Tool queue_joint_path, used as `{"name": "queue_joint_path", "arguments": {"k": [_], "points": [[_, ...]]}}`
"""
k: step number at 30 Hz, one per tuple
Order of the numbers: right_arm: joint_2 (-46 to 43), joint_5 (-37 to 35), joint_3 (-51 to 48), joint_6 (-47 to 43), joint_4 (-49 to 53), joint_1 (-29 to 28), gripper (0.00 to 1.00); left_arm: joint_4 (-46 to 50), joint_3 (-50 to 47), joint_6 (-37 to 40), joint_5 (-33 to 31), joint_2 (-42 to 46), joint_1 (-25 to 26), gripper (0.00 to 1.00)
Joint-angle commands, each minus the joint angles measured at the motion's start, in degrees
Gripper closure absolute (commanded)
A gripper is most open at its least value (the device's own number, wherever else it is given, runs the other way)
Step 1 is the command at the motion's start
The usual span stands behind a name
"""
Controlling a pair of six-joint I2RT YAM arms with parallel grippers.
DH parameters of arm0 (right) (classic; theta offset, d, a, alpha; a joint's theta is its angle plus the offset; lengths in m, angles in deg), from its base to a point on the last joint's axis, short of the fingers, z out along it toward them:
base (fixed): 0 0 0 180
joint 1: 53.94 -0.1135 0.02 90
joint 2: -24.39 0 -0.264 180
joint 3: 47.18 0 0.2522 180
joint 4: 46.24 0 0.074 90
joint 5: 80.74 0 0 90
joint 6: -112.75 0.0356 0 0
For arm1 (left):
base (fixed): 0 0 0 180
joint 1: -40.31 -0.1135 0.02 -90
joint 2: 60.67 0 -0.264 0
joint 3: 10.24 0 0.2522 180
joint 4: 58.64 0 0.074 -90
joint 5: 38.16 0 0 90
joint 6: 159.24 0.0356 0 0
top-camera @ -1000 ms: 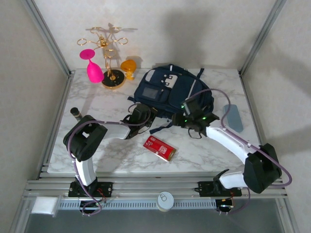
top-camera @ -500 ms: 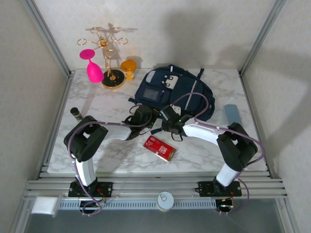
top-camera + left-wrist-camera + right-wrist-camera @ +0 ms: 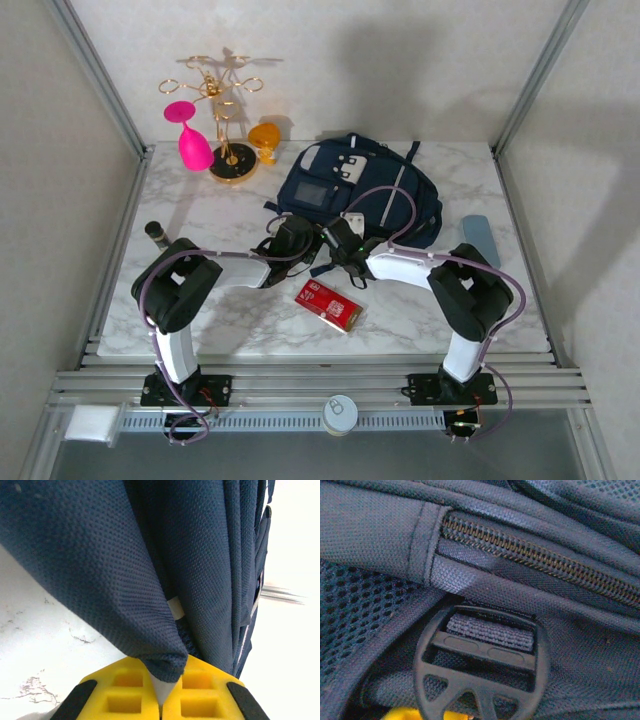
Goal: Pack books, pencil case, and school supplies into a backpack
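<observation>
Nothing looks packed; red box (image 3: pixel 328 305) and pencil case (image 3: pixel 478 240) lie outside the backpack (image 3: pixel 360 185). Left gripper (image 3: pixel 161 682) pinches fabric; right gripper (image 3: pixel 338 238) unclear.

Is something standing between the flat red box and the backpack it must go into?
Yes. The left gripper, pinching the backpack fabric, and the right gripper both sit at its near edge, directly between it and the red box.
</observation>
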Motion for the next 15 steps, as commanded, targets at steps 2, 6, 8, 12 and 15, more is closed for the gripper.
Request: {"name": "queue_joint_path", "arguments": {"k": [2,6,8,12,15], "points": [[1.5,-5.2,1.0,-3.9,-4.2,-0.1,0.84,-2.8,2.0,-0.6,3.7,2.7,1.6,1.0],[0.2,-4.6,-0.2,-4.5,-4.2,-0.2,0.93,-3.0,2.1,-0.5,4.0,2.3,1.3,1.0],[-1.0,-5.1,-0.7,-4.7,-2.9,-0.2,0.97,-3.4,1.7,-0.7,4.1,2.3,1.0,1.0],[-4.6,-2.7,-3.2,-5.1,-0.4,-0.2,1.0,-2.4,1.0,0.3,3.5,3.2,-0.1,1.0],[-7.6,-0.3,-5.8,-4.7,2.7,0.0,1.0,-2.5,0.2,1.3,4.4,3.8,-2.7,1.0]]}}
